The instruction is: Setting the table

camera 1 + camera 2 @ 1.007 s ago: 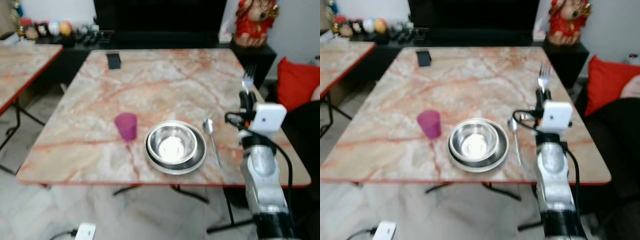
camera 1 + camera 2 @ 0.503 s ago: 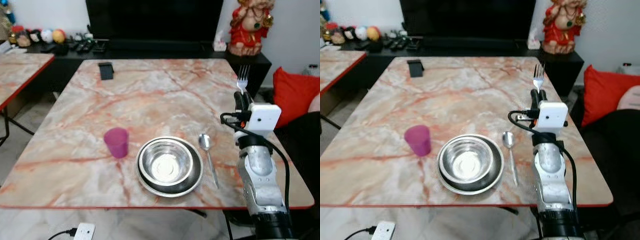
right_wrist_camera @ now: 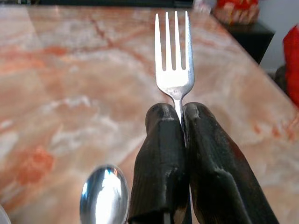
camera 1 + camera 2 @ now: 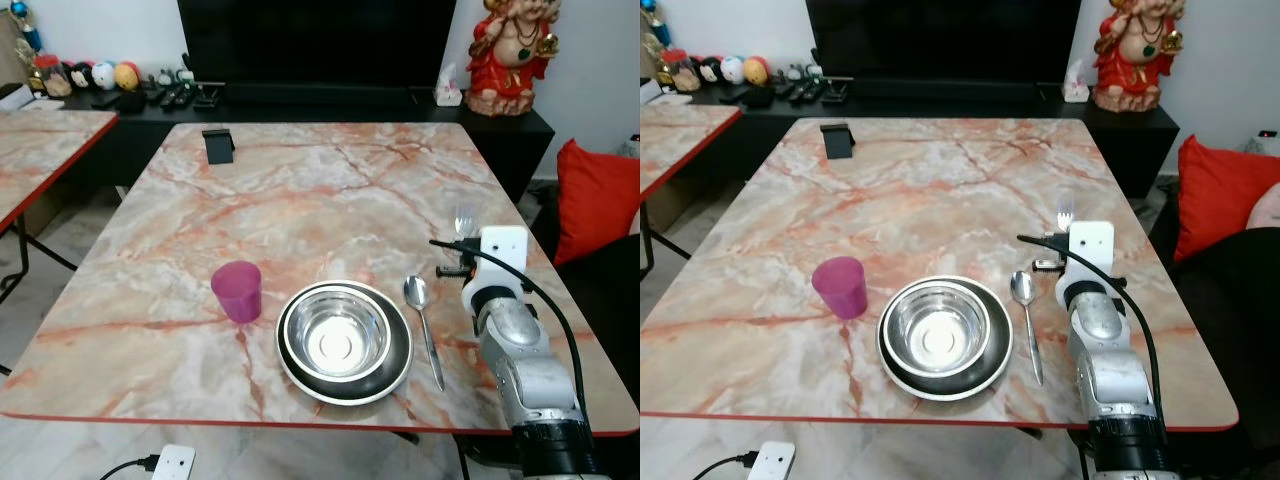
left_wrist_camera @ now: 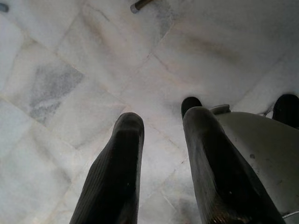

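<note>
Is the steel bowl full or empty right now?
Empty: the steel bowl on its plate shows only bare shiny metal inside.

No lettering, label, brand or number can be read anywhere in the room: the marble-patterned table (image 4: 300, 200), the purple cup (image 4: 237, 291), the steel bowl (image 4: 337, 333) and the small white box (image 4: 502, 248) on the robot's right wrist all show plain faces to an onlooker.
</note>
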### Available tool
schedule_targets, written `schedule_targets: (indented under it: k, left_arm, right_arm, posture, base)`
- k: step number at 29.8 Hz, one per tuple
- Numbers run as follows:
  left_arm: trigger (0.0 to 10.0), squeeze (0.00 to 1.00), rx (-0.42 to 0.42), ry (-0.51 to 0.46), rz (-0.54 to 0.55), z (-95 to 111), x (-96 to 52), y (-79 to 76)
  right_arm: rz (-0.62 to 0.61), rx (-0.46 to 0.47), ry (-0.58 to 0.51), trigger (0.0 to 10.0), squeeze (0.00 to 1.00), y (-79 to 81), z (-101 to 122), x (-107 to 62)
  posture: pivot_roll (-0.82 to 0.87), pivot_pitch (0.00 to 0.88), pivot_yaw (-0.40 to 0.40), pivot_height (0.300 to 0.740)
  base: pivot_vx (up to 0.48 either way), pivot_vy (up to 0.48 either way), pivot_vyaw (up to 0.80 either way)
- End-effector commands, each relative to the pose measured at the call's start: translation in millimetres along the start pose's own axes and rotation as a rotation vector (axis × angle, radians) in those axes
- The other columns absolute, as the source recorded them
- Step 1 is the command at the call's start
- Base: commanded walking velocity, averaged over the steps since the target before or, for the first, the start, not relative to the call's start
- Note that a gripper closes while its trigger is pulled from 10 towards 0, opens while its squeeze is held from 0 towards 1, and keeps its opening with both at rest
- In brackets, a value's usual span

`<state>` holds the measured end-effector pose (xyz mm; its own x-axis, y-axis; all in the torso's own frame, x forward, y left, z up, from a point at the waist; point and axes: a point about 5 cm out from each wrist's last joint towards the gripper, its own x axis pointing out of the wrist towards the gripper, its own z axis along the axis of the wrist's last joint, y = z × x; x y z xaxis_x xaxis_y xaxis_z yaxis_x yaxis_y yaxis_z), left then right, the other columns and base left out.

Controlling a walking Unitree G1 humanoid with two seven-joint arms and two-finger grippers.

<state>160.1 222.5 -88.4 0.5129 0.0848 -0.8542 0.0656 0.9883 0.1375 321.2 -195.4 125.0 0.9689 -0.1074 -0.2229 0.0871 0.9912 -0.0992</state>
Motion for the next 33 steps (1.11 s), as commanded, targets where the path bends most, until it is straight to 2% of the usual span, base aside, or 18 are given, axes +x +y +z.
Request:
schedule_targets:
  k: [1, 11, 14, 24, 33]
  left_arm:
    - [10.0, 0.00, 0.022, 0.020, -0.008, -2, -0.1, -0.8]
    - [10.0, 0.00, 0.017, 0.024, -0.007, -3, -0.1, -0.8]
    - [10.0, 0.00, 0.017, 0.025, -0.009, -3, -0.1, -0.8]
    - [10.0, 0.00, 0.023, 0.027, -0.010, -3, -0.2, -0.3]
    - [10.0, 0.00, 0.026, 0.028, -0.016, -4, -0.3, -0.9]
  right_arm:
    - [-0.026, 0.027, 0.039, 10.0, 0.00, -5.8, 0, 3.5]
    - [-0.007, 0.032, 0.167, 10.0, 0.00, -3.8, -17, -1.2]
    - [0.026, 0.047, 0.257, 10.0, 0.00, -0.3, -27, -3.9]
    - [0.043, -0.021, 0.306, 10.0, 0.00, 1.3, -36, -7.0]
    - [0.022, -0.016, 0.338, 10.0, 0.00, 0.6, -44, -11.1]
  posture:
    - [-0.02, 0.000, 0.005, 0.740]
    - [-0.02, 0.000, 0.004, 0.740]
    - [-0.03, 0.000, 0.004, 0.740]
    - [-0.03, 0.000, 0.008, 0.740]
    - [-0.03, 0.000, 0.009, 0.740]
  base:
    - [0.000, 0.000, 0.00]
    - [0.000, 0.000, 0.00]
    - [0.000, 0.000, 0.00]
    - [0.000, 0.000, 0.00]
    - [0.000, 0.000, 0.00]
